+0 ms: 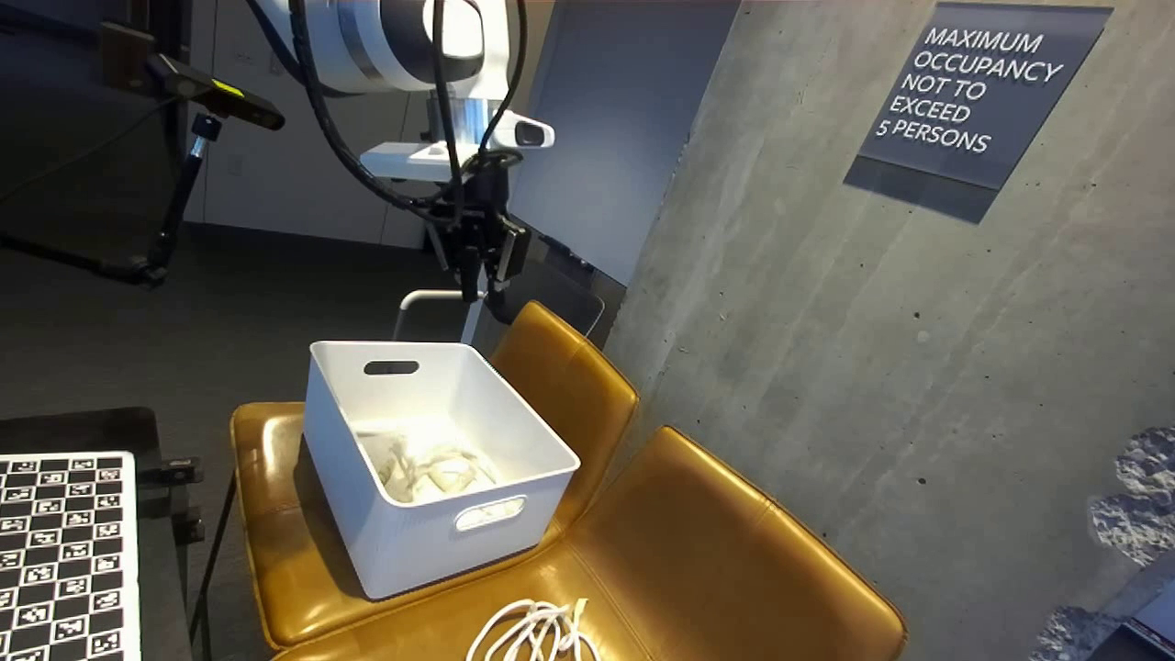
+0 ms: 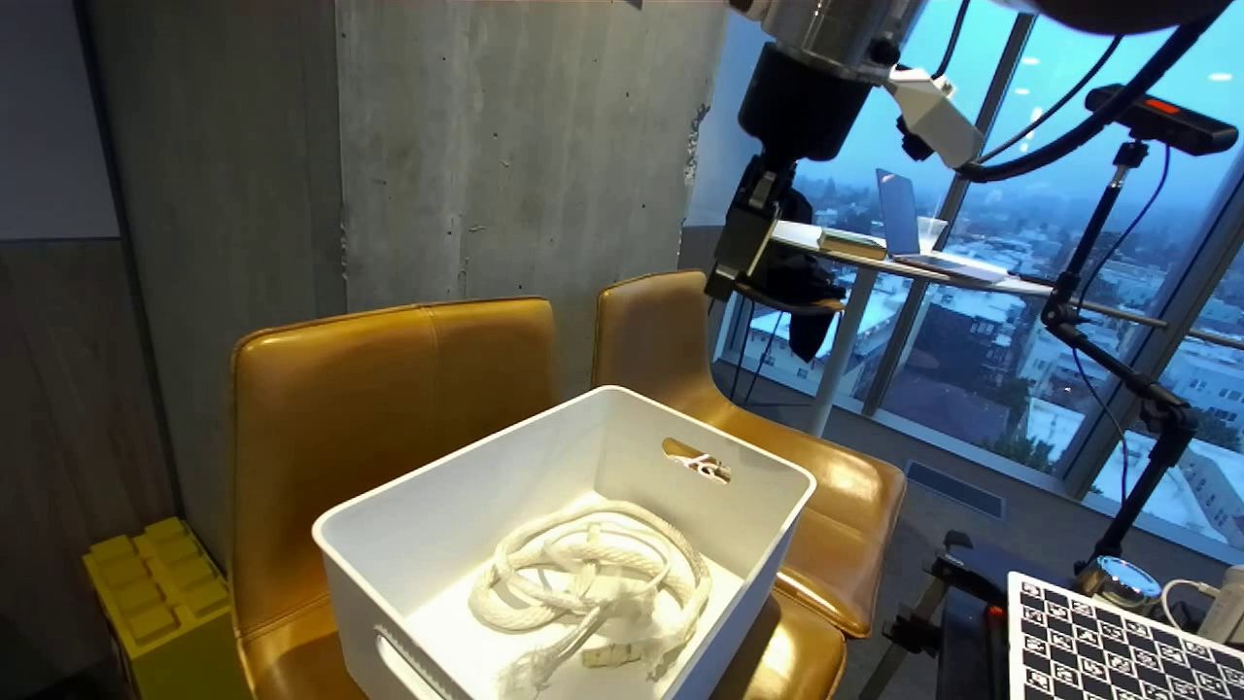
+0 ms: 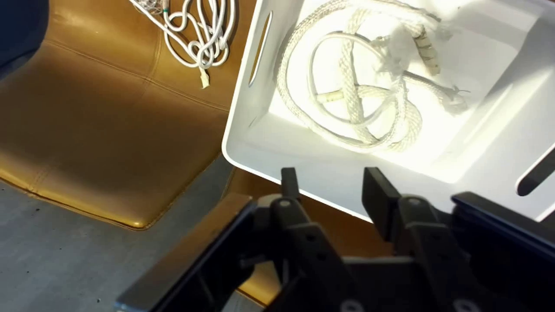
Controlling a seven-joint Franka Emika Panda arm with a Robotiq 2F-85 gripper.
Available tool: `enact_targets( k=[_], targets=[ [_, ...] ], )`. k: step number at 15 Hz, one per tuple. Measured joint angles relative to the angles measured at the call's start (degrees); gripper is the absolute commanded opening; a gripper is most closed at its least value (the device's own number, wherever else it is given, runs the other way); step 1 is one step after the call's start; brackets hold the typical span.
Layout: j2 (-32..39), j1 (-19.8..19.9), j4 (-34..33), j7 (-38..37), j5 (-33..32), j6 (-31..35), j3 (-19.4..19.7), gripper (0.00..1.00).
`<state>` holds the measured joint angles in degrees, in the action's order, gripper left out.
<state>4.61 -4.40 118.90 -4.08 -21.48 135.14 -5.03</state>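
My gripper (image 3: 330, 184) is open and empty, with a gap between its two black fingers in the wrist view. It hangs above the box in an exterior view (image 1: 485, 275) and also shows at the upper right in an exterior view (image 2: 734, 262). The nearest thing below it is a white box (image 3: 312, 162) with handle slots, seen also in both exterior views (image 1: 413, 542) (image 2: 457, 496). Coiled off-white rope (image 3: 348, 73) with frayed and taped ends lies on the box floor; it shows in both exterior views (image 1: 450, 473) (image 2: 588, 554). The gripper touches nothing visible.
The box stands on tan leather chairs (image 1: 734, 551). A bundled white cord (image 3: 204, 50) lies on the chair seat beside it. A concrete wall (image 1: 826, 321) rises behind the chairs. A marker board (image 1: 64, 560) and a camera on an arm (image 1: 216, 96) stand nearby.
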Motion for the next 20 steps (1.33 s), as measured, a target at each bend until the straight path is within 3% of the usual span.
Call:
enact_targets(
  k=[4, 12, 20],
  targets=[
    [1.8, 2.41, 0.73, 1.91, 0.02, 2.4, 3.2, 1.0],
    [9.55, 11.64, -0.77, 15.78, 3.91, 8.0, 10.16, 1.0],
    [25.91, 18.19, -11.85, 26.84, 5.82, 8.64, 11.39, 1.0]
  ],
)
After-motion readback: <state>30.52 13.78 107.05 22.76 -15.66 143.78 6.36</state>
